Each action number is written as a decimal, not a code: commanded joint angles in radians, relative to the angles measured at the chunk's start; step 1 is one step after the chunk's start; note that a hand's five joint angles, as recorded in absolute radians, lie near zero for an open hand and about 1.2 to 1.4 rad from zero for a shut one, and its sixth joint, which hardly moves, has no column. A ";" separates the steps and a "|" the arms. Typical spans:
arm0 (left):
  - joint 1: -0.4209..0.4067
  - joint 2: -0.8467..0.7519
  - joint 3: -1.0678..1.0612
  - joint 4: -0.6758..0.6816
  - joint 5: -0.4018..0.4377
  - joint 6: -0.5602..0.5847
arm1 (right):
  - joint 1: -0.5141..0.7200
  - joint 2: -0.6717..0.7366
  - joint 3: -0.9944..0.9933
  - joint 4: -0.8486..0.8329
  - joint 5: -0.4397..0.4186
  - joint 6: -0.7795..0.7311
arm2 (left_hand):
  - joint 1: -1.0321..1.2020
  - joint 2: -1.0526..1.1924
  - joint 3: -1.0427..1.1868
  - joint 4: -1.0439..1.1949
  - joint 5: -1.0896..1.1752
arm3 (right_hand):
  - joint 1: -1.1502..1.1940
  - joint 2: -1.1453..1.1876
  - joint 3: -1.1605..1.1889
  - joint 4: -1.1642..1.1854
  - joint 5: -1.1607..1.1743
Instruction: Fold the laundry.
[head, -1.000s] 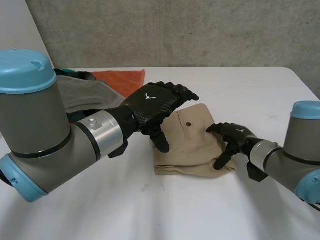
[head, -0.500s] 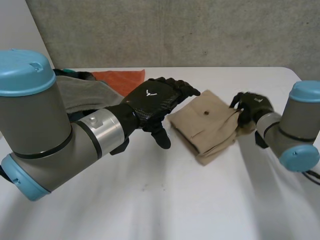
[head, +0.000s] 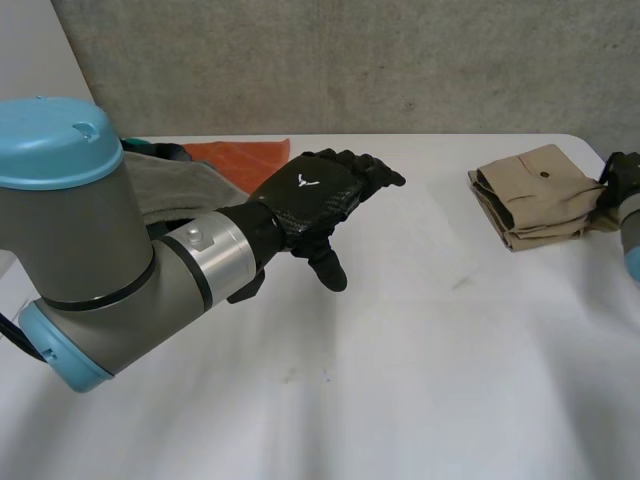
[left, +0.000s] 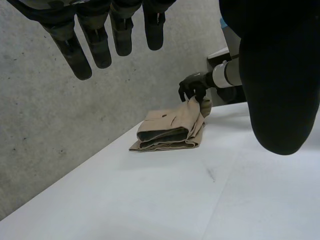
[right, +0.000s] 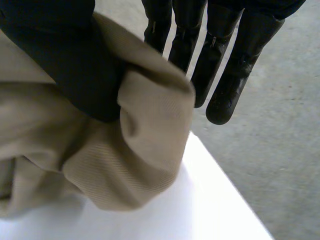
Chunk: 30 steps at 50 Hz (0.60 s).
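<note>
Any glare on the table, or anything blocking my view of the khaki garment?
Head view: even light, no glare on the white table; khaki garment plainly seen. Left wrist view: the left hand covers one side, garment unobstructed. Right wrist view: the right hand pinches bunched cloth, hiding the rest.

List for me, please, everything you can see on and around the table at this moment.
folded tan garment: 1, tan, far right of the table, one end pinched by the right hand
orange cloth: 1, orange, far left of the table, behind the left arm
grey cloth: 1, grey, beside the orange cloth
table: 1, white
wall: 1, grey concrete, behind the table
left hand: 1, black, open above the table's middle
right hand: 1, black, on the folded tan garment
</note>
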 joint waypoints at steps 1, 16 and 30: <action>-0.002 -0.011 0.002 0.000 -0.005 -0.002 | -0.045 0.004 -0.024 -0.007 0.005 -0.057 | 0.026 0.012 -0.004 0.024 0.003 | 0.687 0.237 0.563 0.209 0.284; 0.005 -0.023 -0.006 -0.002 -0.008 -0.003 | -0.084 0.015 -0.035 -0.028 0.093 -0.088 | 0.026 0.012 -0.004 0.024 0.003 | 0.687 0.237 0.563 0.209 0.284; 0.008 -0.023 -0.017 -0.003 -0.008 -0.005 | -0.058 -0.171 0.255 -0.053 -0.120 -0.088 | 0.023 0.009 -0.007 0.021 0.000 | -0.534 -0.984 -0.659 -1.013 -0.938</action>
